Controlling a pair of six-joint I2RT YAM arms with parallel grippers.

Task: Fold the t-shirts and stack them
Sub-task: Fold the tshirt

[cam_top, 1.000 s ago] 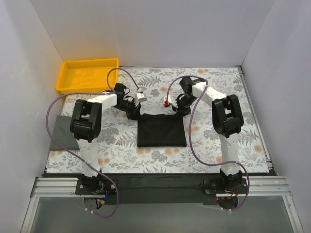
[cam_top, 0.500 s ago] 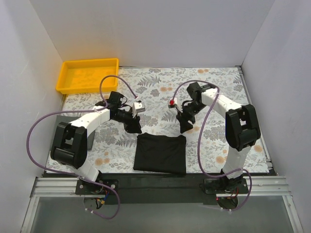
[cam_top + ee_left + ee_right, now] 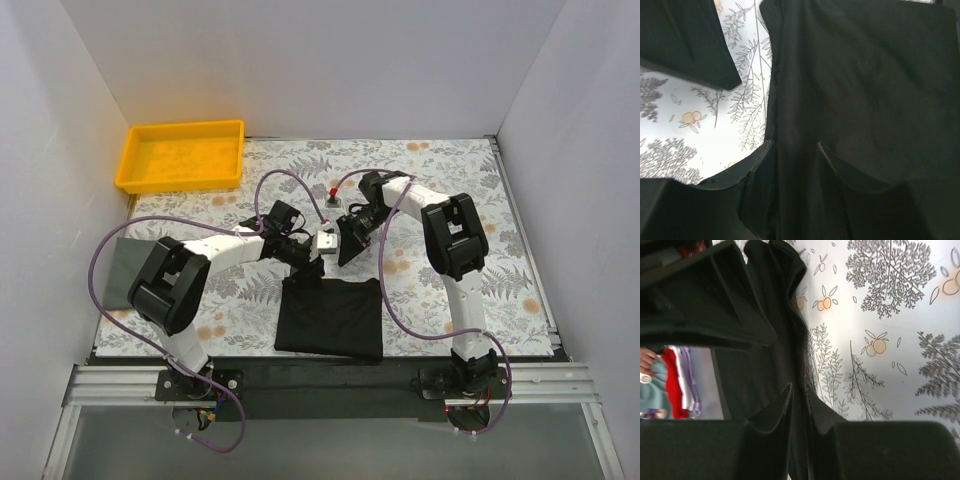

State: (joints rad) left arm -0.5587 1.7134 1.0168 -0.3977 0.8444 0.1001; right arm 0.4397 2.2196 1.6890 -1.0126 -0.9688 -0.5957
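We have the left gripper [image 3: 795, 162] and right gripper [image 3: 797, 397] each just above the shirt [image 3: 330, 320], with neither holding it.

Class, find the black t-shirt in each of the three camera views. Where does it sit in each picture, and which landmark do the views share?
Top external: the black t-shirt is a folded rectangle, low centre, by the table's near edge.
Left wrist: it fills the centre and right.
Right wrist: a dark strip from the top, left of centre, down to the bottom.
Shared landmark: the floral tablecloth.
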